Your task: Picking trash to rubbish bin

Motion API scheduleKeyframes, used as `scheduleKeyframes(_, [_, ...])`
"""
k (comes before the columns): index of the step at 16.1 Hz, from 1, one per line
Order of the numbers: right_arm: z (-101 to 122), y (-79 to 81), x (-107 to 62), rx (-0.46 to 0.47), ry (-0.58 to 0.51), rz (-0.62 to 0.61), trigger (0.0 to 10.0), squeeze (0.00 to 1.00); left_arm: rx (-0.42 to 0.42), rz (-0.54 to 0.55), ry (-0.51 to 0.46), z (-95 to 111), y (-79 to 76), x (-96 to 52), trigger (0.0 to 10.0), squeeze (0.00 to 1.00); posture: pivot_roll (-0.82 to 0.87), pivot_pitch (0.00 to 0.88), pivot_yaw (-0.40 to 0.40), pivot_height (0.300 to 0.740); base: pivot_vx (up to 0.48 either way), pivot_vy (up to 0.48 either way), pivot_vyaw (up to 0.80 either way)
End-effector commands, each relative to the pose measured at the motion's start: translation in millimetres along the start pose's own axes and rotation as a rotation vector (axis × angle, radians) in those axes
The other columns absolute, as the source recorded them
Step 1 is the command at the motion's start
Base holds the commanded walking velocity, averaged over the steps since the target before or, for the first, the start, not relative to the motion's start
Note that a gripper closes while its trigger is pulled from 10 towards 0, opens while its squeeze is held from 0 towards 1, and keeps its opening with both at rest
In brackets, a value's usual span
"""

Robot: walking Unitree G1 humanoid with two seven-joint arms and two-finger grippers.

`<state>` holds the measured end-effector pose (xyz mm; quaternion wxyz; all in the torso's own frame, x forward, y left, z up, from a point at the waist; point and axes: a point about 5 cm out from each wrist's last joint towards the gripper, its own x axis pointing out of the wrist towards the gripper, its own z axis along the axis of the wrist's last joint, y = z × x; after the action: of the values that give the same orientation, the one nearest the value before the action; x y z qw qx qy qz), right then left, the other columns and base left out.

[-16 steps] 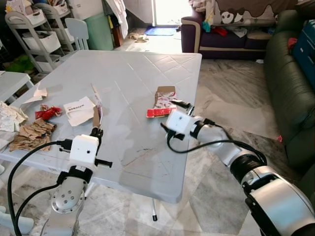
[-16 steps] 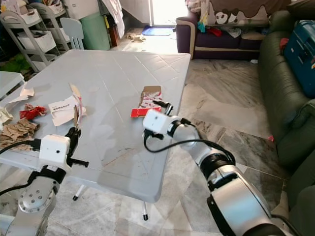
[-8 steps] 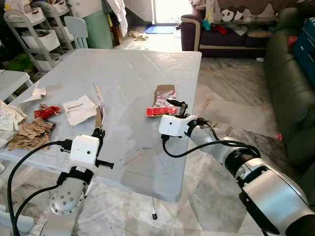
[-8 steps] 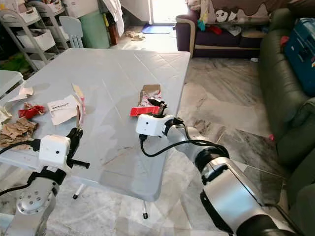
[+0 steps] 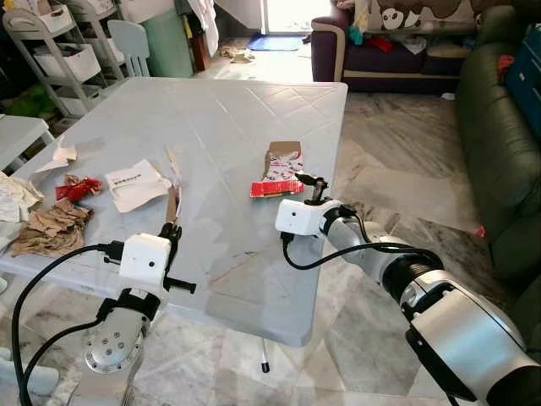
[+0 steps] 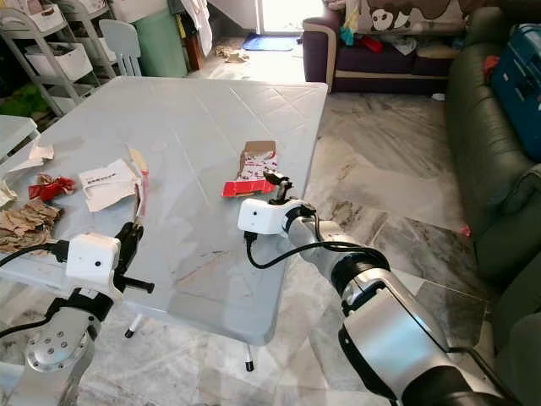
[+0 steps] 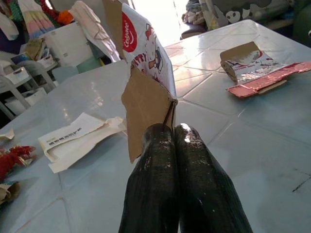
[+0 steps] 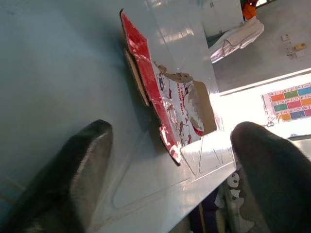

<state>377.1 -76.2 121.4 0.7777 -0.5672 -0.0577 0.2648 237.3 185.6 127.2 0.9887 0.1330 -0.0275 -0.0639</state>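
On the grey table (image 5: 237,110) near its right edge lies a torn red and white carton (image 5: 279,173), flattened, also seen as the carton (image 8: 170,102) in the right wrist view. My right gripper (image 5: 315,184) is open just right of it, low over the table, its fingers (image 8: 73,174) spread wide and pointing at the carton. At the table's front, my left gripper (image 5: 172,228) is shut on a flattened cardboard box (image 5: 172,179) with cartoon print, held upright. The left wrist view has the closed fingers (image 7: 165,150) pinching the cardboard (image 7: 146,111).
A white paper envelope (image 5: 135,183), a red wrapper (image 5: 76,188), crumpled brown paper (image 5: 51,233) and a white scrap (image 5: 61,154) lie at the table's left. A dark sofa (image 5: 499,152) stands to the right, and shelves (image 5: 59,51) at the back left.
My right gripper has shifted slightly left, closer to the red carton. The left gripper still holds the cardboard box in the same place. The camera has moved a little.
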Motion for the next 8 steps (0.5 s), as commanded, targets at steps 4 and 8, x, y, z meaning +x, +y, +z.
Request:
scheduleKeyframes(4, [4.2,-8.9,3.0,-0.015,-0.002,-0.045,0.0,0.00,0.001,-0.005,-0.009,4.5,-0.8,0.4,0.0,0.00,0.25,0.076,0.046,0.740,0.000,0.000,0.00])
scheduleKeyframes(8, [8.7,-13.7,4.8,-0.004,-0.018,-0.077,0.0,0.00,-0.002,0.005,-0.009,3.9,0.2,1.3,0.0,0.00,0.25,0.077,0.039,0.740,0.000,0.000,0.00])
